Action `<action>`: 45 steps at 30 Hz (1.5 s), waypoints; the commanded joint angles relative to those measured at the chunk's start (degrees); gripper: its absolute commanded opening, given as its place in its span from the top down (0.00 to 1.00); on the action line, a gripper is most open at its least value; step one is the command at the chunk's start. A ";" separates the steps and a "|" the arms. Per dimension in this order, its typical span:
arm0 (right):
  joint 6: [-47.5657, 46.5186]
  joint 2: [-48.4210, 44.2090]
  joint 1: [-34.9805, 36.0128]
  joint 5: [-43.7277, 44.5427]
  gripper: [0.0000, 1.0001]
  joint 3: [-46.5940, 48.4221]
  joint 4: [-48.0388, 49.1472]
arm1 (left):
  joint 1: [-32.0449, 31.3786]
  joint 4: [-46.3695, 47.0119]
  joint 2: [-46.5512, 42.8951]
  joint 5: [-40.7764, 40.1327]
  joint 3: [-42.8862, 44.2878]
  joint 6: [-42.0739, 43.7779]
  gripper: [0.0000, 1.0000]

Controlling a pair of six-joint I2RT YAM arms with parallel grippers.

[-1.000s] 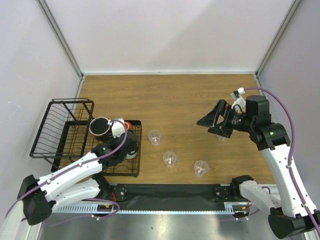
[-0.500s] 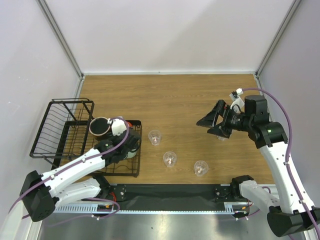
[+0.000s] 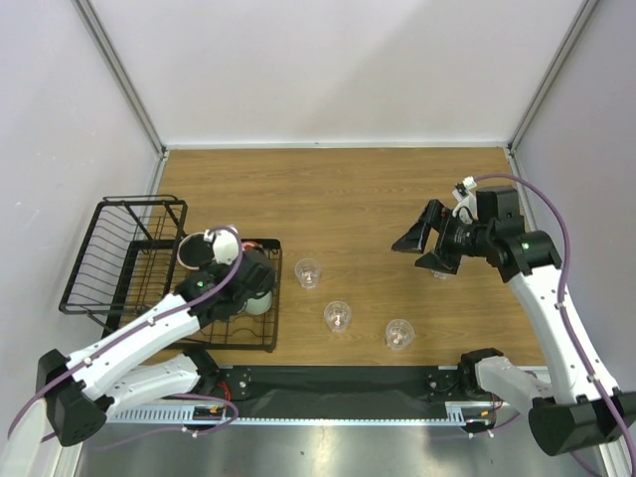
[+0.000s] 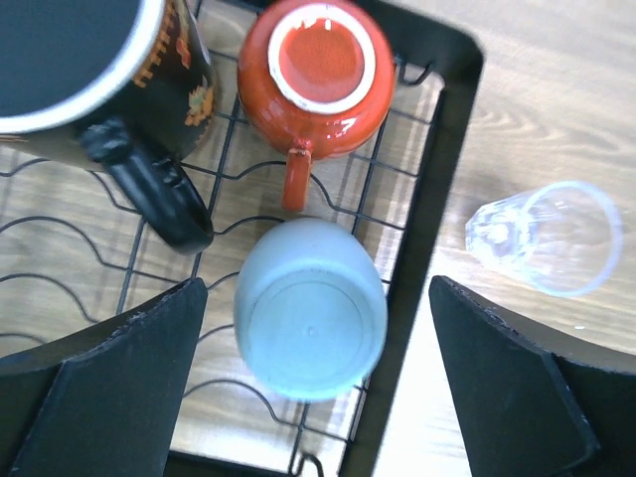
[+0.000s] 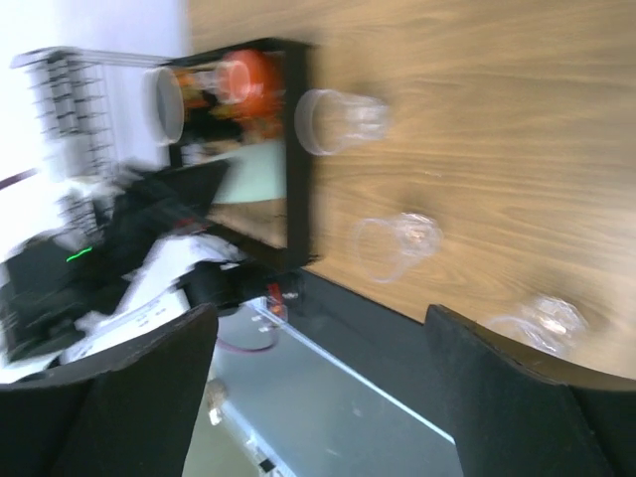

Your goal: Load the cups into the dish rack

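Note:
The black wire dish rack (image 3: 129, 260) stands at the left. On its flat grid are a dark mug (image 4: 89, 60), an upside-down orange-red cup (image 4: 318, 75) and an upside-down mint-green cup (image 4: 310, 308). My left gripper (image 3: 248, 286) hovers over the mint cup (image 3: 260, 303), open, with the fingers apart on either side and not touching it. Three clear tumblers (image 3: 308, 273) (image 3: 338, 316) (image 3: 399, 334) stand on the table; one (image 4: 547, 238) is just right of the rack. My right gripper (image 3: 422, 248) is open and empty above the table, right of the tumblers (image 5: 343, 119).
The rack's black rim (image 4: 437, 199) runs between the mint cup and the nearest tumbler. A taller wire basket (image 3: 109, 238) forms the rack's left end. A black strip (image 3: 338, 380) edges the table's near side. A faint clear shape (image 3: 437, 270) lies under the right gripper.
My left gripper has opened wider over the rack, and the mint cup now shows free on the grid. My right gripper has shifted slightly down.

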 commanded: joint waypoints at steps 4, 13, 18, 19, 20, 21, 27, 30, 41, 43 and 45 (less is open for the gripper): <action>-3.18 6.22 0.80 18.52 0.13 6.00 -11.34 | 0.32 -11.58 -4.18 -2.24 11.36 -4.69 0.00; -4.33 17.90 3.52 40.49 0.32 11.09 -11.09 | 0.32 -13.63 -11.21 1.62 24.11 -1.53 0.01; -7.40 24.06 4.05 44.29 0.30 14.70 -9.95 | 0.40 -2.90 -19.99 8.56 21.40 -0.11 0.01; -8.10 25.54 4.05 44.38 0.29 15.14 -9.77 | 0.32 -1.76 -20.53 9.10 21.13 -0.73 0.01; -8.89 26.26 4.22 44.73 0.27 15.84 -9.60 | 0.32 -1.31 -20.97 9.45 21.13 -1.78 0.01; -10.29 26.96 4.22 44.91 0.26 16.19 -9.60 | 0.32 -0.87 -21.23 10.67 21.30 -1.70 0.01; -13.02 31.97 3.96 48.33 0.01 16.99 -10.39 | 0.32 -1.75 -20.62 13.67 24.03 -0.73 0.01; -13.99 33.47 3.79 48.51 0.00 16.81 -10.21 | 0.32 -1.74 -21.06 14.64 24.29 -0.91 0.01; -15.23 38.48 3.79 47.11 0.04 14.45 -6.00 | 0.40 -0.34 -21.85 18.33 22.62 -3.46 0.00; -15.14 38.74 3.96 47.02 0.12 13.48 -4.68 | 0.32 -0.51 -21.68 18.60 22.80 -3.46 0.01; -15.31 39.01 3.87 46.67 0.18 12.16 -3.80 | 0.32 -1.92 -21.59 17.46 23.50 -4.07 0.01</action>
